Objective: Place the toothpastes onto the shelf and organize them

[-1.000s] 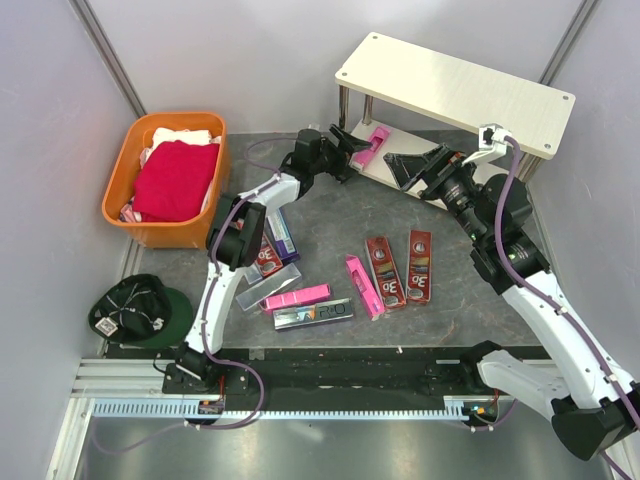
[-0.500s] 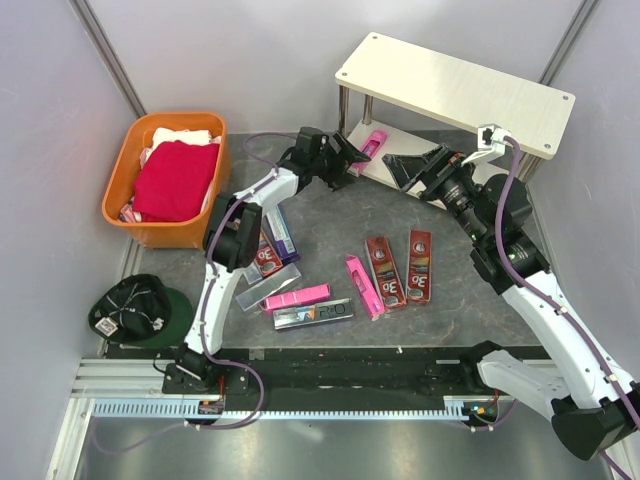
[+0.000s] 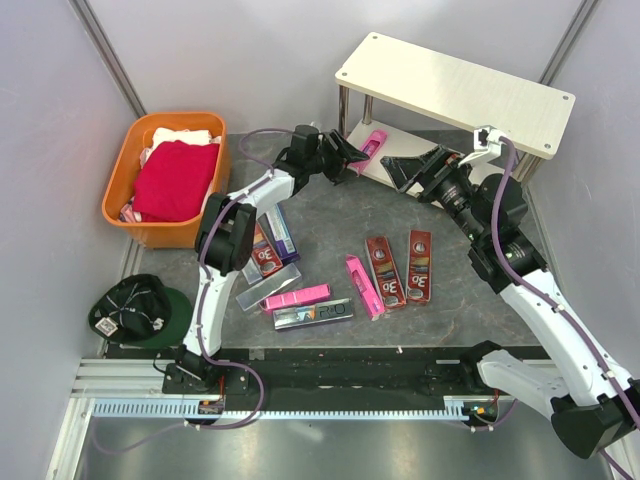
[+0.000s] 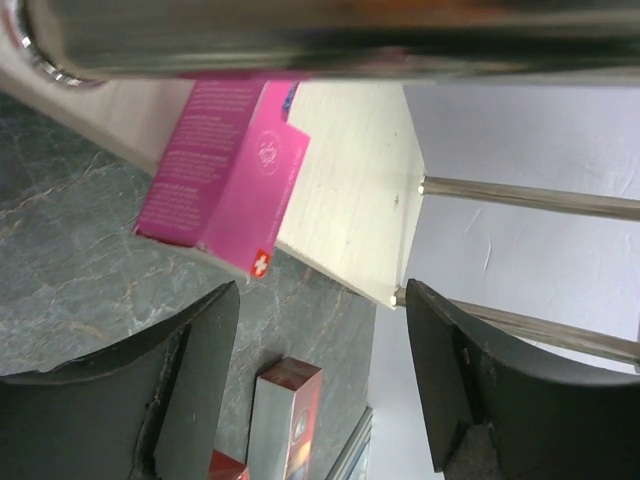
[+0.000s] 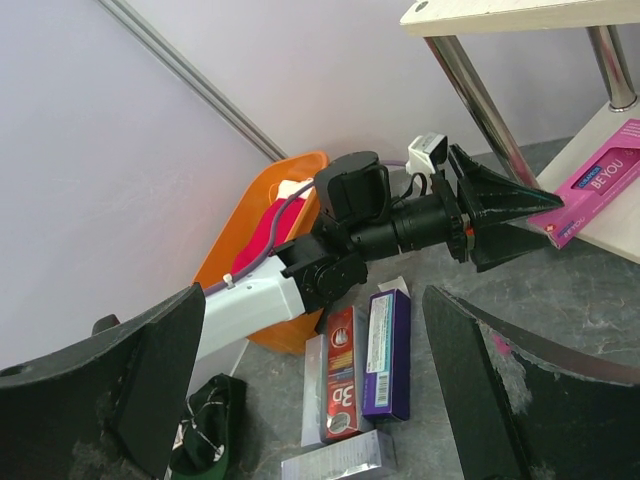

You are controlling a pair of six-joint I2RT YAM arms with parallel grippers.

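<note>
An orange basket [image 3: 165, 180] of folded cloths [image 3: 175, 178] sits at the table's far-left corner. A black cap [image 3: 138, 308] lies at its near-left corner.

Nine toothpastes are visible: three pink, three dark red, two silver-grey and one purple. Eight lie flat on the table [image 3: 330, 225]. By the left arm's elbow are a purple carton [image 3: 283, 232], a dark red carton [image 3: 265, 256] against it, and a silver-grey carton [image 3: 266, 287] just nearer. Toward the near edge a pink carton [image 3: 298, 296] lies beside a second silver-grey carton [image 3: 313, 314]. At the middle, a second pink carton [image 3: 363, 287], a second dark red carton [image 3: 385, 272] and a third dark red carton [image 3: 420, 266] lie roughly side by side, long axes running near to far.

The left gripper [image 3: 348, 158] has its fingers spread and holds nothing. Just beyond its fingertips, not touching them, lies the shelved pink carton [image 4: 225, 165], flat on the lower board [image 4: 350, 190] of the shelf [image 3: 460, 88], at the board's left end. Its long axis runs at a steep slant to the gripper's line of reach, and its near end pokes out past the board's edge. The left arm is the nearer one, so a nudge along that axis would likely seat it.

The right gripper [image 3: 410, 165] hangs just right of that carton, before the same board, spread wide and empty. The shelf's top board is bare.
</note>
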